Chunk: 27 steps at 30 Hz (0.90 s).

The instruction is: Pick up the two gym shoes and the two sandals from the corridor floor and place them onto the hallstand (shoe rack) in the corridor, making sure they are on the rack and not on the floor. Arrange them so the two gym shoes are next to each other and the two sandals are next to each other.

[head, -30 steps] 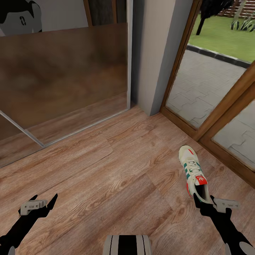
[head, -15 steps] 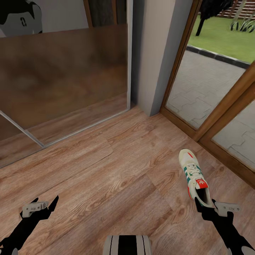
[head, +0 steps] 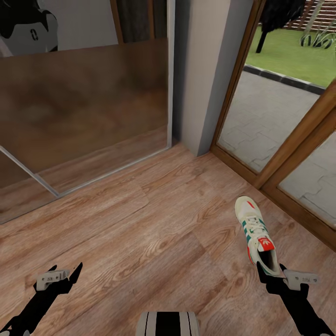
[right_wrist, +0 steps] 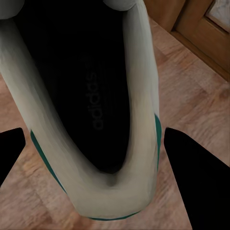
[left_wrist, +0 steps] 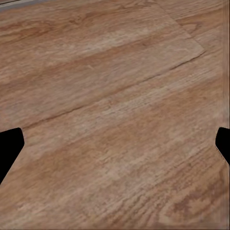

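- above the corridor floor (head: 154, 224) near the wooden door frame (head: 261, 177), one gym shoe (head: 255, 233) is held upright at the robot's right, toe pointing away from the robot, heel in the right gripper (head: 273, 279).
- the shoe is white with green side stripes, white laces and a red-orange tongue label; its dark opening holds nothing visible.
- the right wrist view looks straight into that opening: the gym shoe (right_wrist: 91, 120) shows a black insole with a printed brand name and a pale collar, with the jaws closed on the shoe, one dark finger on each side of the heel, gripping it.
- the left gripper (head: 58, 275) hangs over bare planks well away from the shoe; in its wrist view the corridor floor (left_wrist: 115, 115) lies between jaws held wide apart and empty.
- a mirrored sliding panel (head: 84, 102) stands at the far left.
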Motion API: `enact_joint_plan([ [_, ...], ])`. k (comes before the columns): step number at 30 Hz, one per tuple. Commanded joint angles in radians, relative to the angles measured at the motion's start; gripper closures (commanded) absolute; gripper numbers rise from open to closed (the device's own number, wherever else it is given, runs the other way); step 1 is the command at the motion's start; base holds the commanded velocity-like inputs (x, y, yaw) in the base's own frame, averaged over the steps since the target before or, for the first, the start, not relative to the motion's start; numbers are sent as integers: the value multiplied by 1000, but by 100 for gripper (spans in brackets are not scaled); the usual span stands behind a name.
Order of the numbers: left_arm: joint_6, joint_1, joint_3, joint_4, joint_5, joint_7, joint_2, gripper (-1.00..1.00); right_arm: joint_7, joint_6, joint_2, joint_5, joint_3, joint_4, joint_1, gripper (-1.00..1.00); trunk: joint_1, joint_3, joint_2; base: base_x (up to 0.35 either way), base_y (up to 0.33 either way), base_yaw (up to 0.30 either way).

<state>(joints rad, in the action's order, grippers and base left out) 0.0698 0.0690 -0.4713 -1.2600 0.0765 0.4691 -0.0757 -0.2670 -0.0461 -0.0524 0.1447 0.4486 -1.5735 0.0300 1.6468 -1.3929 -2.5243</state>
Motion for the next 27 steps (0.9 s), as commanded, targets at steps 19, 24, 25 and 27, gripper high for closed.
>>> enact_joint_plan([
  [19,8,0,51,21,0,-6,-1,-100,3,11,-1,-6,-2,4,5,100,0,30,0,-4,0,0],
  [24,8,0,52,22,0,-6,-1,-100,4,11,-1,-6,-2,4,5,100,0,37,0,-13,0,0],
  [25,8,0,52,22,0,-6,-1,-100,4,11,-1,-6,-2,5,5,100,0,39,0,-7,0,0],
  [27,8,0,52,22,0,-6,-1,-100,4,11,-1,-6,-2,5,5,100,0,42,0,-6,0,0],
])
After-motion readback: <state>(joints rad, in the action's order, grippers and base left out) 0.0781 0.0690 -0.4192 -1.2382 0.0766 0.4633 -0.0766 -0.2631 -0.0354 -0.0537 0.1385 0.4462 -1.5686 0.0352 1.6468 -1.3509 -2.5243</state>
